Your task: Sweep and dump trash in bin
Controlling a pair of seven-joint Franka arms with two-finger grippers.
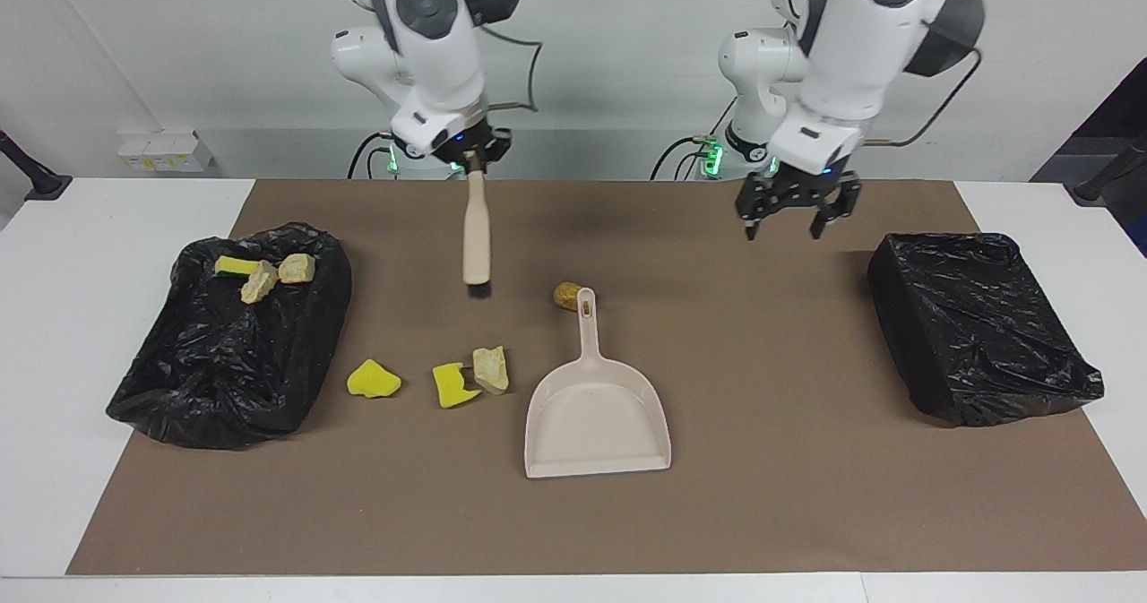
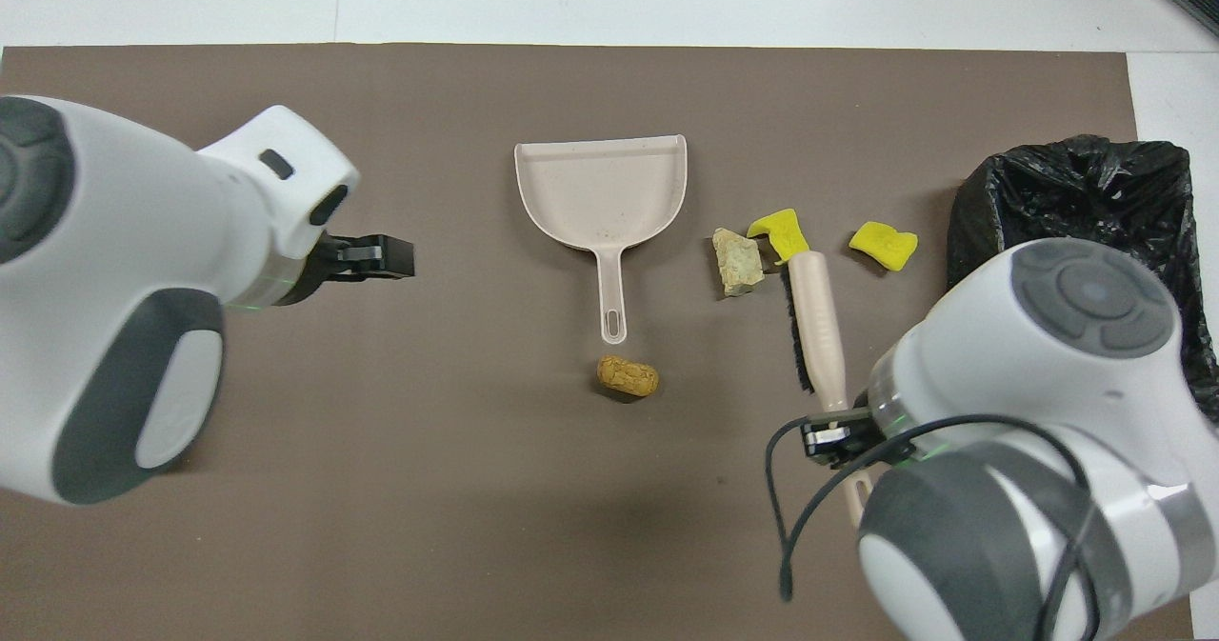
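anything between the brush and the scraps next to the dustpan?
Nothing visible. The right claw holds the brush up over bare mat, and the tan chunk and yellow scrap lie apart from it, beside the dustpan. The left claw hangs open over the mat.

Our robot lab bench

We see two white arms' bases (image 1: 408,150) bolted by a plain white wall, brown mat (image 1: 762,495) covering the table.

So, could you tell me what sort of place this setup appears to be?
Probably a robotics lab test bench: two white arms mounted at a white table, a brown mat as workspace, and staged props such as a dustpan and lined bins.
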